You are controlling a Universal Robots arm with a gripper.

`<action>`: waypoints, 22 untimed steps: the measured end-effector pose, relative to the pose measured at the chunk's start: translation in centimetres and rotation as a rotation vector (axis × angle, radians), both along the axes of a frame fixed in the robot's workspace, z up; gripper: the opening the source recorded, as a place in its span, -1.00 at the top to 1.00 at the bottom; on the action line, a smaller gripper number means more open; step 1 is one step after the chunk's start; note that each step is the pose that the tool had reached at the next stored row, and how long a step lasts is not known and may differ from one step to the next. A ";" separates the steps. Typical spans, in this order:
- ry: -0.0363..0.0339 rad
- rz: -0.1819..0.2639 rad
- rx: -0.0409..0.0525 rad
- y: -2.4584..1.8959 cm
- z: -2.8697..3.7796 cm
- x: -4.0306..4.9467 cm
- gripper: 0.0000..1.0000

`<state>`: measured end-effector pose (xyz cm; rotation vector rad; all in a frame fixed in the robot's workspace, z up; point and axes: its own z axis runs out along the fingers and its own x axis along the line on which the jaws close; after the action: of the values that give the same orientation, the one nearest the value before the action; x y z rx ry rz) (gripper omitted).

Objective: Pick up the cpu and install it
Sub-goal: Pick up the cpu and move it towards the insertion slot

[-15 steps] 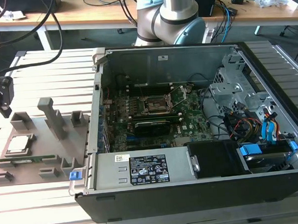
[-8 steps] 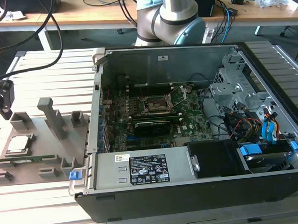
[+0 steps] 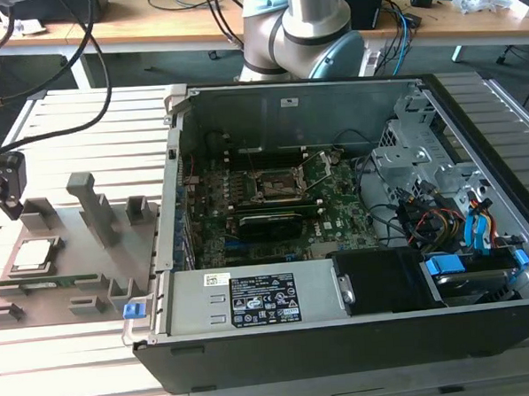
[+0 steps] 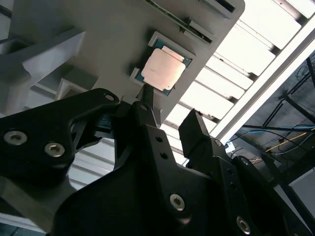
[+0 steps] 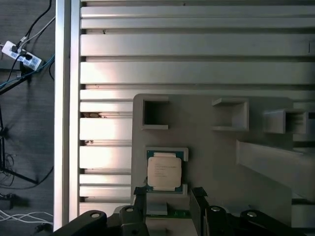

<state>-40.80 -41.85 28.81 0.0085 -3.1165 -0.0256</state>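
So, writing first: cpu [image 5: 164, 170] lid has faint print, too small to read. PC case [image 3: 338, 247] has a black-and-white sticker [image 3: 263, 300] on the PSU, dense print and logos, not legible either.

Surface: slotted aluminium bench [image 3: 78, 367]. The case sits on it, side panel off, mobo and socket [image 3: 277, 184] exposed. A grey fixture plate [image 3: 68, 261] lies at the exterior view's left, just beside the case. Wooden desk w/ cables behind; dark floor w/ a power strip [image 5: 19, 54] in the first wrist view.

Cpu sits flat in its raised holder on the plate, silver lid up, green rim visible [image 3: 34, 255]. RAM stick [image 3: 60, 282] lies in a slot just beside it.

Gripper [image 5: 167, 194] is released: fingers spread, nothing between them. In both wrist views the fingertips [image 4: 146, 98] look close to the cpu [image 4: 163, 68] edge, but they're still well above it; not touching.
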 end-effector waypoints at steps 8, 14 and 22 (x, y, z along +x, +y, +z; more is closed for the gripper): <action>0.0000 0.000 0.0000 -0.02 -1.78 -0.48 0.04; 0.0000 0.000 0.0000 -0.02 -3.05 -0.68 0.04; -0.0001 0.005 0.0000 -0.03 -4.52 -0.81 0.04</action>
<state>-41.61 -41.89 24.29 0.0163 -3.1165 -0.0255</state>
